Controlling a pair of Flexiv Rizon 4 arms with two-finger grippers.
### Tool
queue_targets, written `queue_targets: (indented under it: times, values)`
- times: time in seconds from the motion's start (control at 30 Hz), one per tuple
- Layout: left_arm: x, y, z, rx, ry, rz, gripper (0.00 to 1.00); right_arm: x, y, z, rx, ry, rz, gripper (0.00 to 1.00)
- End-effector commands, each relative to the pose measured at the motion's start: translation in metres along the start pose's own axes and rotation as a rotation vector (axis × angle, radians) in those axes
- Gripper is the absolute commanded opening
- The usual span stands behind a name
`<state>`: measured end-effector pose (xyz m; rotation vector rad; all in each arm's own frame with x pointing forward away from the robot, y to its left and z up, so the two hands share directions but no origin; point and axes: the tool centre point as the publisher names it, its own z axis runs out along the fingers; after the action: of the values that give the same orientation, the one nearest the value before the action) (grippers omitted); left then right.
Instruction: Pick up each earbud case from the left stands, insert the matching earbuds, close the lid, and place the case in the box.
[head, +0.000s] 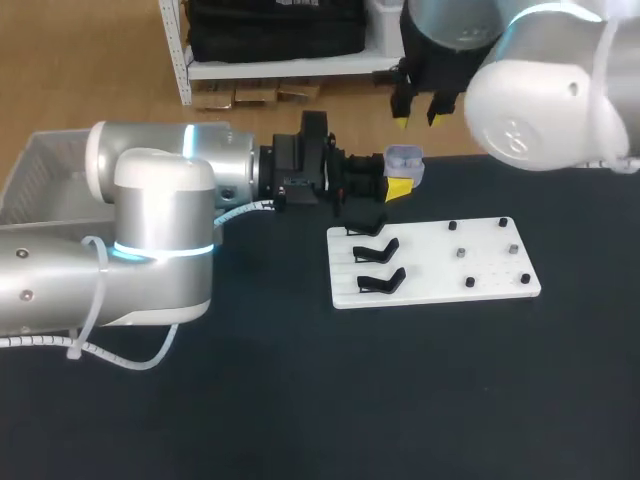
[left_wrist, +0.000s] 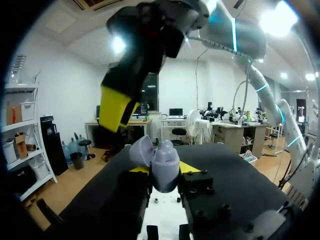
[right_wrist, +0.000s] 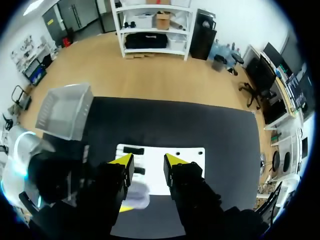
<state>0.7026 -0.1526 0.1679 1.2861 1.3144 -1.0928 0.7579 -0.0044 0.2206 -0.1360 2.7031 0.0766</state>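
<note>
A pale lavender earbud case (head: 404, 160) with its lid up is held above the table's far edge, and my left gripper (head: 395, 180) is shut on it. In the left wrist view the case (left_wrist: 161, 162) sits upright between the yellow tips. My right gripper (head: 418, 121) hangs just above the case, open, with nothing between its fingers. In the right wrist view the right gripper (right_wrist: 147, 160) is over the case (right_wrist: 136, 195). One yellow fingertip (left_wrist: 117, 107) of the right gripper shows above the case in the left wrist view.
A white board (head: 430, 272) lies below the grippers, with black stands (head: 378, 266) on its left side and small pegs (head: 490, 255) on its right. A pale box (head: 40, 170) stands at the table's far left, also seen as the box (right_wrist: 65, 112).
</note>
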Motion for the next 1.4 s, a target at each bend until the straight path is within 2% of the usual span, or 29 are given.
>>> queue_targets:
  times: [0.03,0.6,0.87,1.2,1.4]
  values:
    - [0.002,-0.001,0.000,-0.006,-0.009,0.005,0.00,-0.008,0.003,0.018,0.014,0.024,0.003,0.36]
    - [0.002,-0.001,0.000,-0.006,-0.009,0.005,0.00,0.034,0.003,-0.004,0.004,0.072,-0.014,0.36]
    - [0.002,-0.001,0.000,-0.006,-0.009,0.005,0.00,0.037,0.006,-0.013,-0.021,0.064,-0.004,0.38]
    - [0.002,-0.001,0.000,-0.006,-0.009,0.005,0.00,0.038,0.001,-0.017,-0.068,0.040,0.078,0.38]
    - [0.002,-0.001,0.000,-0.006,-0.009,0.005,0.00,0.027,0.001,-0.015,-0.056,0.025,0.082,0.38]
